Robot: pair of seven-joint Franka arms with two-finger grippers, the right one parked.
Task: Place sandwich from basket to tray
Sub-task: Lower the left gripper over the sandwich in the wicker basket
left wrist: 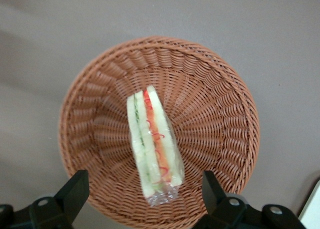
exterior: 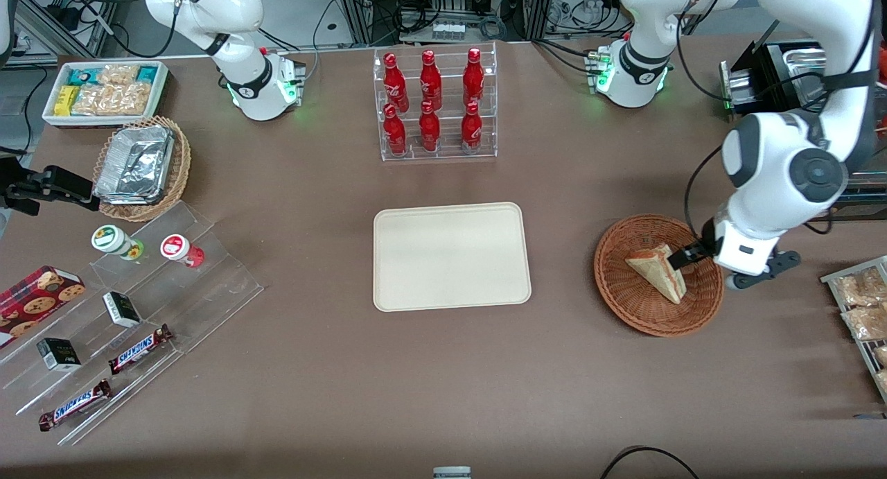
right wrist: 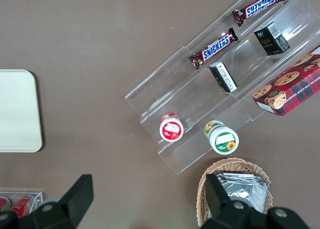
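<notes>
Right now the small triangular wedge sandwich (exterior: 657,272) of pale bread with red-orange and green filling, in clear wrap, lies inside the round reddish-brown woven wicker basket (exterior: 622,295) toward the working arm's end of the brown bench (exterior: 443,389). Above the basket hangs the left arm's hand (left wrist: 145,194), its two dark fingers (left wrist: 75,191) spread wide on either side of the sandwich's wrapped end without touching it. Near the bench's middle, well apart from the basket, sits the flat rectangular cream-beige tray (exterior: 450,257) with rounded corners and a low rim.
</notes>
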